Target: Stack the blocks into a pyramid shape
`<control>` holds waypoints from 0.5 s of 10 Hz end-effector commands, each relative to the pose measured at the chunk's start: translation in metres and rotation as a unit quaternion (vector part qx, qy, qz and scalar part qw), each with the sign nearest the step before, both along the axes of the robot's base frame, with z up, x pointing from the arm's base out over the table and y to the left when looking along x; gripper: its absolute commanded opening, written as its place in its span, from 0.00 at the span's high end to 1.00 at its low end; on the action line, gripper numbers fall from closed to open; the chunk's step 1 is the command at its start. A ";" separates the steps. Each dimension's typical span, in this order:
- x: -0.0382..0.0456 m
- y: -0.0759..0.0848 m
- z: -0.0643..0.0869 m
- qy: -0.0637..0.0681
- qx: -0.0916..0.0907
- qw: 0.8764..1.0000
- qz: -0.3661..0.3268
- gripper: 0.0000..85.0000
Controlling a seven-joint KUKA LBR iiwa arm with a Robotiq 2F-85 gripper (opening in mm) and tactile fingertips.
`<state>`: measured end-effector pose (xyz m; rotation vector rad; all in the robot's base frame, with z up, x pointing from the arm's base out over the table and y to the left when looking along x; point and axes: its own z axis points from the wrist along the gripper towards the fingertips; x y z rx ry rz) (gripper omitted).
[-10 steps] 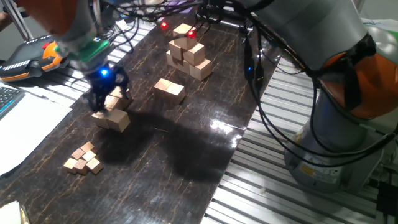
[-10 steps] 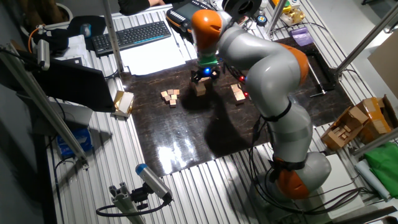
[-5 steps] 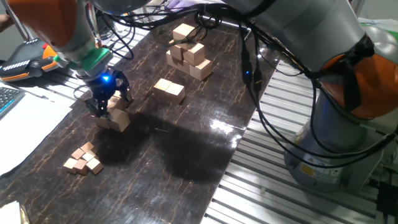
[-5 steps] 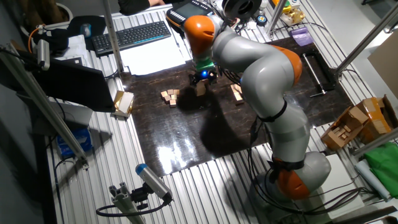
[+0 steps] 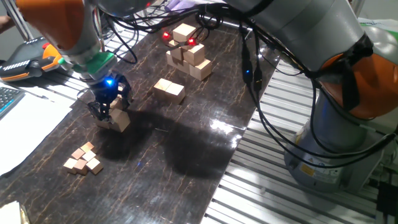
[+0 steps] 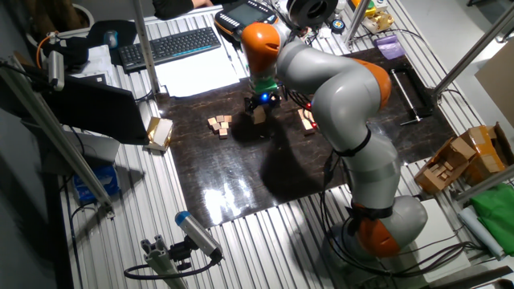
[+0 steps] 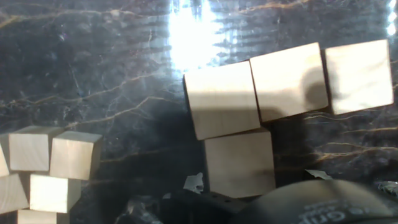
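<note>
On the dark marbled tabletop [image 5: 186, 143], at approx 9 o'clock in one fixed view, the gripper [image 5: 107, 107] sits low over a small cluster of blocks [image 5: 115, 118] — the start of the pyramid shape, by my read. Hand view shows several small cubes at the left edge and four bigger tan ones [image 7: 261, 106]: three in a row, edges touching or nearly so, w/ one more at 6 o'clock below the leftmost one; which are stacked vs. flat I can't tell from above. Fingers: wide apart, can't tell whether anything is held; they show reaching down by the blocks in one fixed view, and only a dark blurred edge shows in the hand view. Two more mid-size cubes [image 5: 169, 89] lie side by side nr centre of the mat, apart from the cluster. Taller stack of bigger cubes [image 5: 187, 51] at 12 o'clock, tiny cubes [image 5: 84, 158] at 7 o'clock. Handling, as a guess: plain wood, light, stiff, not fragile, smooth faces so somewhat slippery; grip two opposite flat sides, square on, mid-height, approx centred, so it won't twist when set down.
</note>
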<state>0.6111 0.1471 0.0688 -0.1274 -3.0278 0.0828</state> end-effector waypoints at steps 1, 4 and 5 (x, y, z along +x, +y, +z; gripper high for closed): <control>-0.0007 0.001 -0.002 -0.001 0.002 1.000 -0.001 0.08; -0.0028 0.003 -0.007 -0.007 0.012 1.000 -0.010 0.08; -0.0030 0.003 -0.008 -0.008 0.016 1.000 -0.013 0.09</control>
